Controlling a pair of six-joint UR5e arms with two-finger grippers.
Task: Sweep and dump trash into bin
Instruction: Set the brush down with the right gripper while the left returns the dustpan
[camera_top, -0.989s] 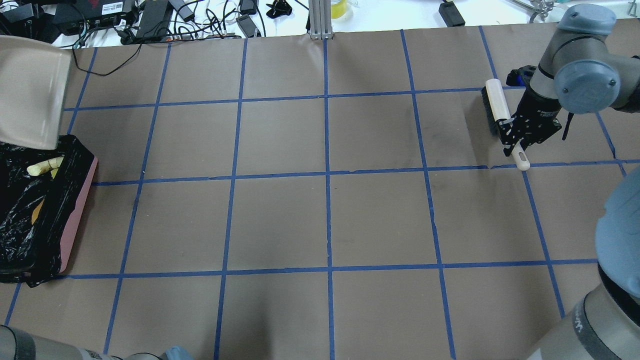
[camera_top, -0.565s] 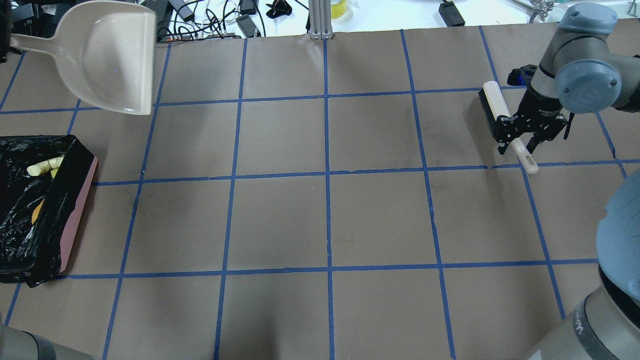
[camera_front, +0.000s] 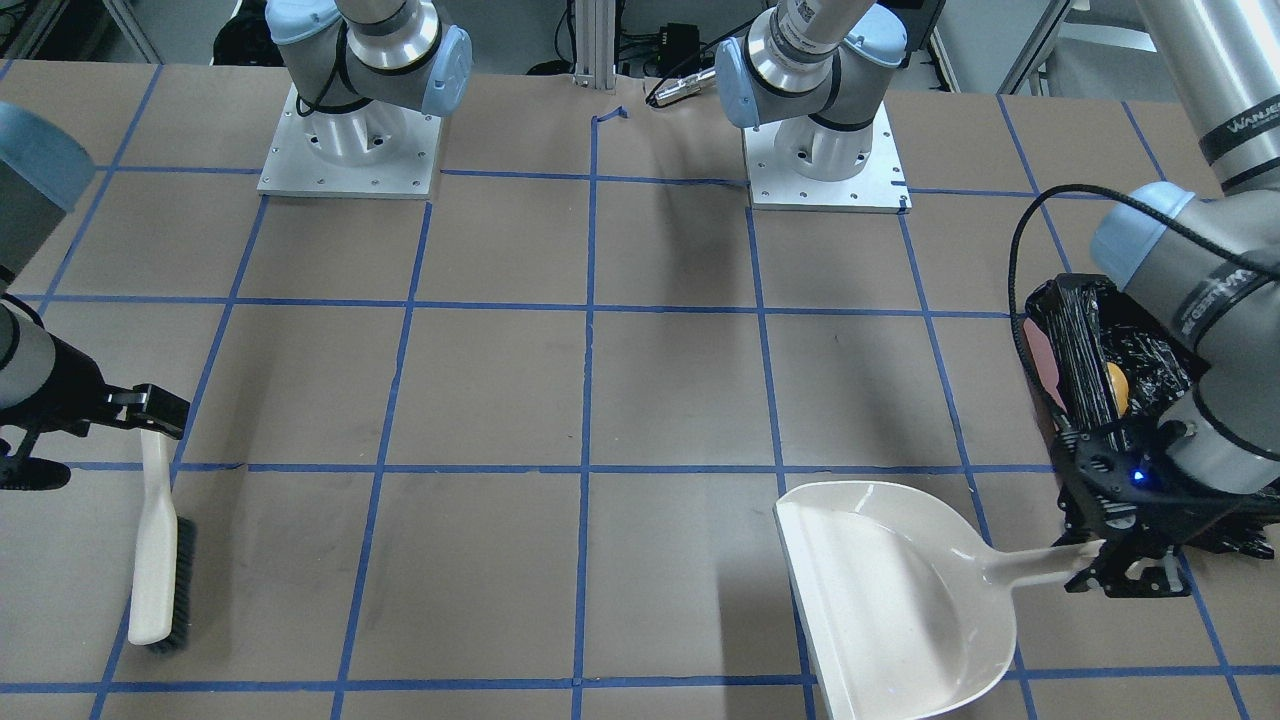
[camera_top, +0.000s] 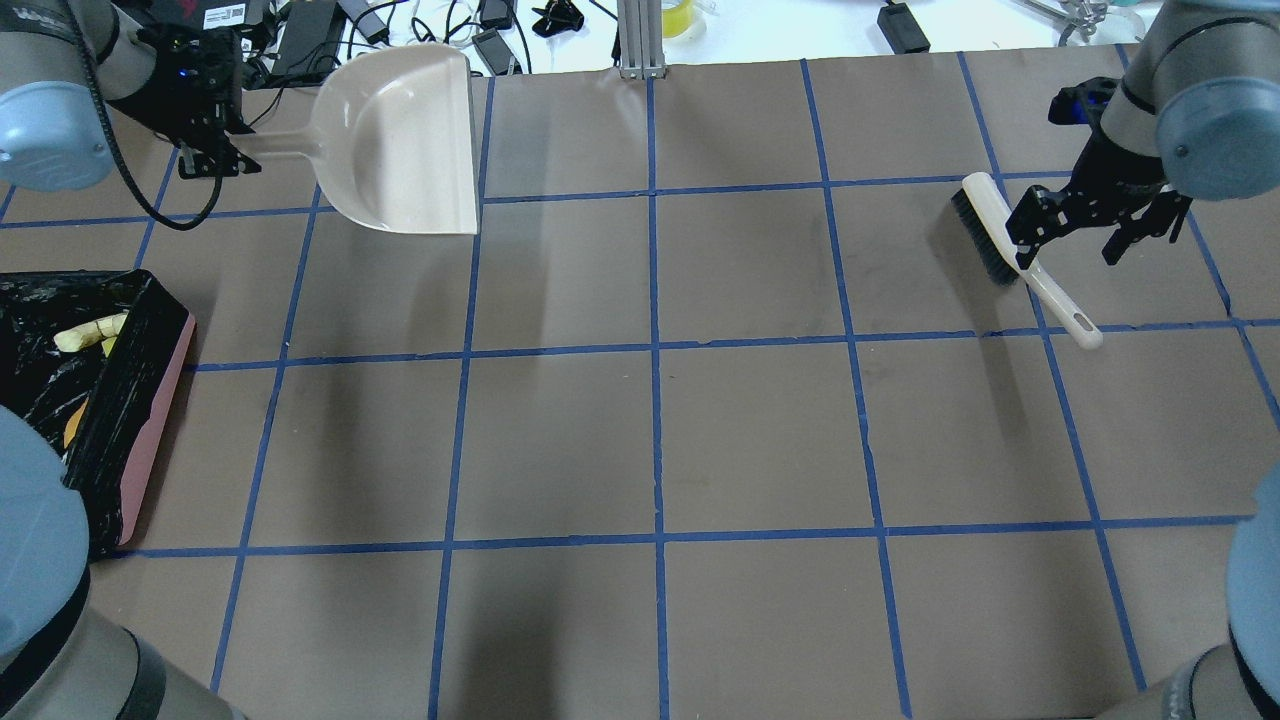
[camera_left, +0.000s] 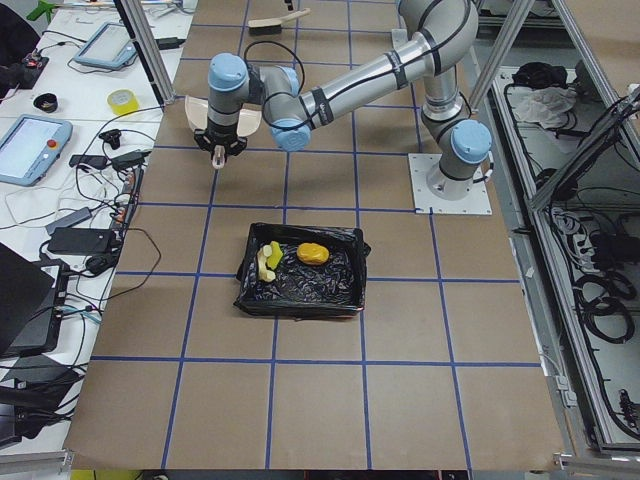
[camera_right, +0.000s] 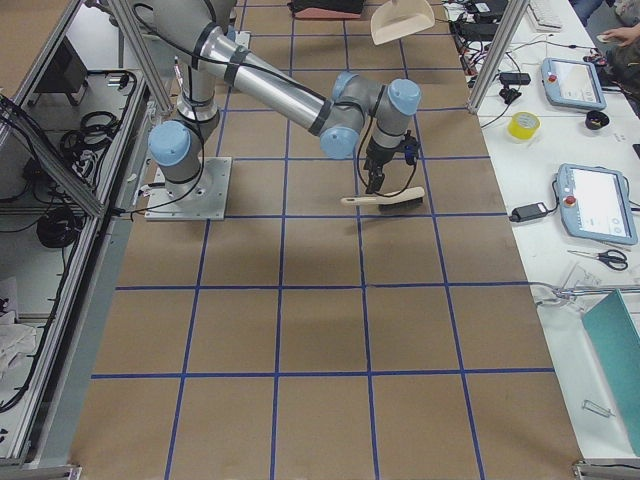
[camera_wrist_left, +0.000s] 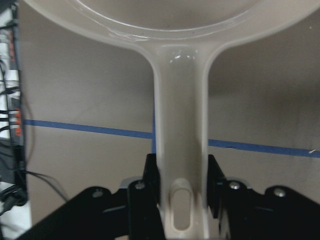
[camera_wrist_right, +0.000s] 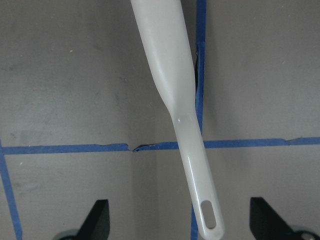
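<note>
All trash (camera_left: 312, 253) lay in the bin (camera_top: 150, 440). Left gripper (camera_top: 225, 158), clamped on the dustpan (camera_top: 400, 140) handle, had swung it clear. Right gripper (camera_top: 1072, 238) had spread apart, leaving the brush (camera_top: 995, 235) on the worktop (camera_top: 650, 440). Dump looked done.

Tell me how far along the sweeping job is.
Done: the trash lies in the bin. In hand: the left gripper holds the empty dustpan away from the bin; the right gripper is open over the brush. Left: probably only setting the dustpan down.
</note>
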